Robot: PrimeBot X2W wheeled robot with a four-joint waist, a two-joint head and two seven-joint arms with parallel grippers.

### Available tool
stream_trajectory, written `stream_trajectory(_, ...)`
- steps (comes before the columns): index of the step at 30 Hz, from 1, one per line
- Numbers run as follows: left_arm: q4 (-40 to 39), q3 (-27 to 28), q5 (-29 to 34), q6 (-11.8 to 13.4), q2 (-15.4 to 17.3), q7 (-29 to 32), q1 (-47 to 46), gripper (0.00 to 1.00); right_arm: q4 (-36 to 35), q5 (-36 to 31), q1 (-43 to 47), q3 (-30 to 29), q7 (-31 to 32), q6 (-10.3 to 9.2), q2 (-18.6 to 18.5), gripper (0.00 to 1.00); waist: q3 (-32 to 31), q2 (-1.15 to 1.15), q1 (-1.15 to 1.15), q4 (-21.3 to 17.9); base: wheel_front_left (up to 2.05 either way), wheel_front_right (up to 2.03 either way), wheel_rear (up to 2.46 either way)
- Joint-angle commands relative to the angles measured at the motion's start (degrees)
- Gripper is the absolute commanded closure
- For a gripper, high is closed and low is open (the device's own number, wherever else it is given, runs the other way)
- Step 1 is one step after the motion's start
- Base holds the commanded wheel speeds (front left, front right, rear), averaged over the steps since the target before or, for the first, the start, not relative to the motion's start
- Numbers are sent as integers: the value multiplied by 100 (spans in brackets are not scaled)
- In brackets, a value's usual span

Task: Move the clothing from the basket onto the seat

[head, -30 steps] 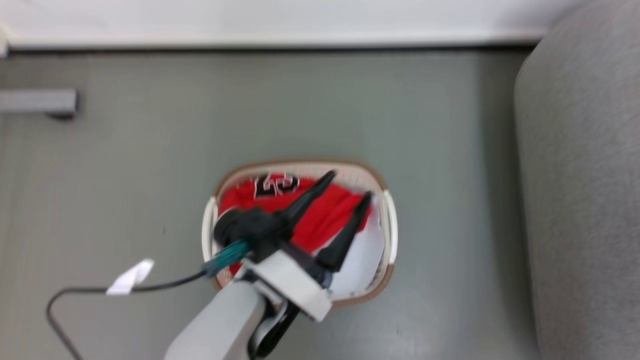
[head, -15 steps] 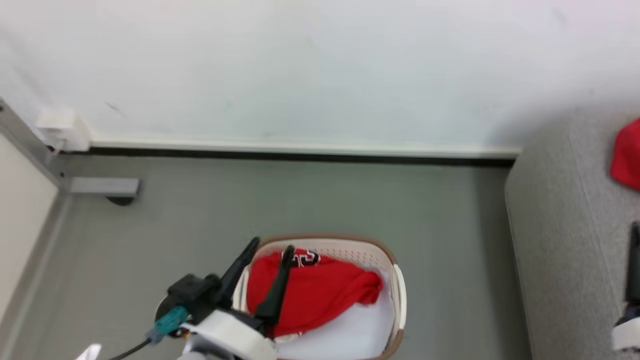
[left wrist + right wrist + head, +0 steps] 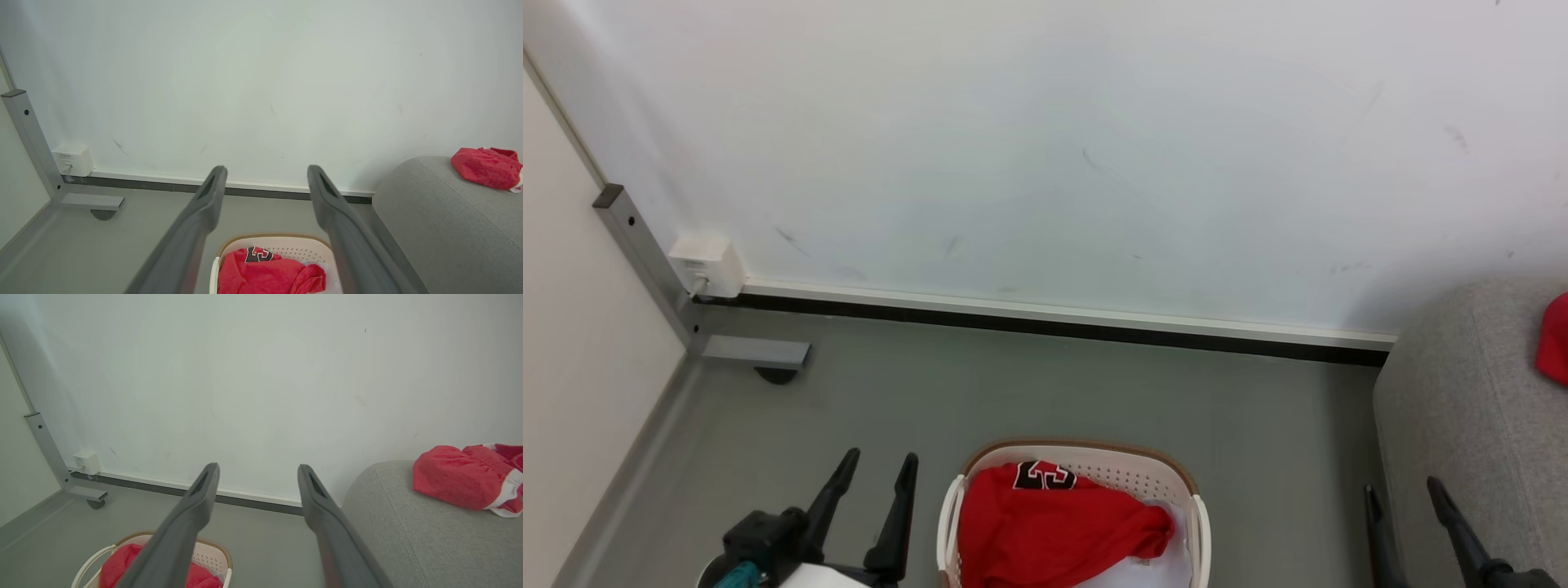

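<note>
With fingers spread and nothing between them, the left gripper (image 3: 879, 457) has the basket (image 3: 1111, 474), holding the red "23" clothing (image 3: 1054, 527), just to its right, while the right gripper (image 3: 1401, 487), equally spread, points along the grey seat's (image 3: 1462, 425) edge, another red garment (image 3: 453, 482) lying on the seat ahead and to its right.

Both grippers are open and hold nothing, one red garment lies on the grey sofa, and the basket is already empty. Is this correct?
No: the basket is not empty; the head view shows a numbered red garment in it. The left gripper and right gripper are open and hold nothing, and another red garment lies on the grey sofa.
</note>
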Motion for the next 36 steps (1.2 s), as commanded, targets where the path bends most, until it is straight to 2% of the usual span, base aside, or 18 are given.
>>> stream_trajectory(1,1,107,128,-16,-40,-3,138,0,41,-54,135,55,5,-15,16,0,-21,0,2,-33,0,0,0)
stream_trajectory(9,-34,359,316,-71,-186,-3,316,0,142,3,268,159,5,-15,45,0,-48,0,2,-144,0,0,0)
stream_trajectory(19,41,419,430,-96,-280,-3,265,0,182,21,107,114,5,-15,47,0,-54,0,2,-219,0,0,0)
stream_trajectory(36,123,208,326,-93,-149,-3,150,0,165,91,32,205,5,-15,48,0,72,0,2,-368,0,0,0)
